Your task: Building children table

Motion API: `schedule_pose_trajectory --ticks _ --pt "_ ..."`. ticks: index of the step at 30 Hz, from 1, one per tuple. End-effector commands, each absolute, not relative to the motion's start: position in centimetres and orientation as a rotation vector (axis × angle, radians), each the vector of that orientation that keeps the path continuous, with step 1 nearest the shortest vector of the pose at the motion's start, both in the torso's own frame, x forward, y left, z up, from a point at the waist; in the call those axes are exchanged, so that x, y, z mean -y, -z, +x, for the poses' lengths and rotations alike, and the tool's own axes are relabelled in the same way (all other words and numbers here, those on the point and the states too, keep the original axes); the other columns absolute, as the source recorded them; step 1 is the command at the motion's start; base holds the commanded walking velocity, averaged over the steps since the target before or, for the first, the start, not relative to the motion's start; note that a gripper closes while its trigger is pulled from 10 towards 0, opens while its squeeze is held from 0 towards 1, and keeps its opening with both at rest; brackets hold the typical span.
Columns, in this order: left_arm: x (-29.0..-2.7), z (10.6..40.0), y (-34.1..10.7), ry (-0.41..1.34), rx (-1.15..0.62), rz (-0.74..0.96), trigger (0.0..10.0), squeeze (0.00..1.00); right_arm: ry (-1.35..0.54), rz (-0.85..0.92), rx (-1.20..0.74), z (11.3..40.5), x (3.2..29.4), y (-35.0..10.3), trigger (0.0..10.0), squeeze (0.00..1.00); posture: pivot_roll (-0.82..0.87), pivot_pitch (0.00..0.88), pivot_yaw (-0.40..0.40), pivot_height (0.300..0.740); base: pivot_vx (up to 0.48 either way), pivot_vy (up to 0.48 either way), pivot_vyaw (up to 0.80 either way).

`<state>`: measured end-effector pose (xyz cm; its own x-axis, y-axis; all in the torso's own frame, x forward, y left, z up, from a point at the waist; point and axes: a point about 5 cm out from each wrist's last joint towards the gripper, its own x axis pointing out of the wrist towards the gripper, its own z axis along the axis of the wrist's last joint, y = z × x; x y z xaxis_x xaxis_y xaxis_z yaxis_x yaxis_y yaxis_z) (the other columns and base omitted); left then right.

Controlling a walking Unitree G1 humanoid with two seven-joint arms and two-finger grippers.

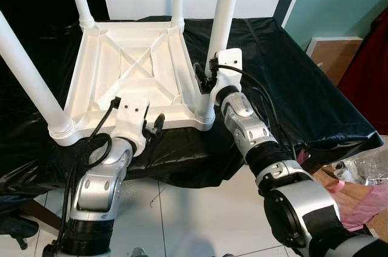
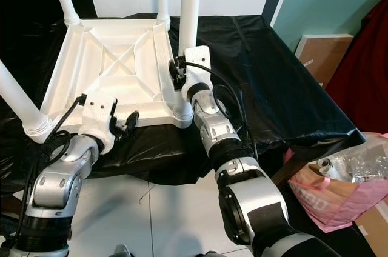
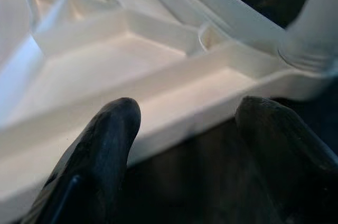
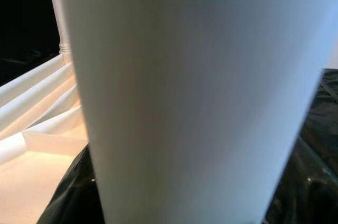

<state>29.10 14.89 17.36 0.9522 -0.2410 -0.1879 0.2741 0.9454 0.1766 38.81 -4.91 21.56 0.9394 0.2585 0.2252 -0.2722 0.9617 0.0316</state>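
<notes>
Table: white plastic, upside down on the black sheet; centre-left of the head views; ribbed underside up; four white legs pointing upward.
Left gripper: at the table's near rim, lower centre-left; wrist view shows two black fingers spread apart, one over the rim and one over the dark sheet; nothing between them.
Right gripper: against the near-right leg, just above its socket; head views show the black fingers either side of the leg base; looks clamped on it; wrist view has the leg pressed right up to the lens, fingers partly visible low on either side.
Surroundings: pink bag at lower right on the floor; white tile floor below.
</notes>
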Motion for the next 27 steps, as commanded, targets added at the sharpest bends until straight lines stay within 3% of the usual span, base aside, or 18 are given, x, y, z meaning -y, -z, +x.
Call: schedule_pose_trajectory --ticks 1,12,13,14,15,27 --pt "-14.8 28.8 -17.2 0.254 -0.188 0.192 10.0 0.00 -0.263 0.088 0.206 39.1 5.0 -21.8 10.0 0.00 0.11 0.039 -0.129 0.740 0.000 0.000 0.00" --pt "-16.5 27.0 -15.3 0.116 -0.355 0.166 10.0 0.00 -0.273 0.373 0.091 39.4 5.1 -21.2 10.0 0.00 0.14 0.054 -0.161 0.740 0.000 0.000 0.00" --pt "-16.7 26.8 -15.0 0.088 -0.377 0.165 10.0 0.00 -0.277 0.427 0.075 39.4 5.2 -21.2 5.7 0.00 0.15 0.059 -0.165 0.740 0.000 0.000 0.00" --pt "-16.9 26.6 -14.9 0.071 -0.389 0.163 10.0 0.00 -0.280 0.463 0.064 39.5 5.3 -21.1 5.7 0.00 0.15 0.059 -0.165 0.740 0.000 0.000 0.00" --pt "-17.0 26.5 -14.8 0.057 -0.396 0.172 10.0 0.00 -0.276 0.504 0.052 39.5 5.4 -21.1 10.0 0.00 0.15 0.059 -0.168 0.740 0.000 0.000 0.00" --pt "-18.8 26.5 -14.0 -0.065 -0.440 0.168 10.0 0.00 -0.285 0.804 -0.013 39.7 6.6 -20.4 10.0 0.00 0.14 0.067 -0.170 0.740 0.000 0.000 0.00"
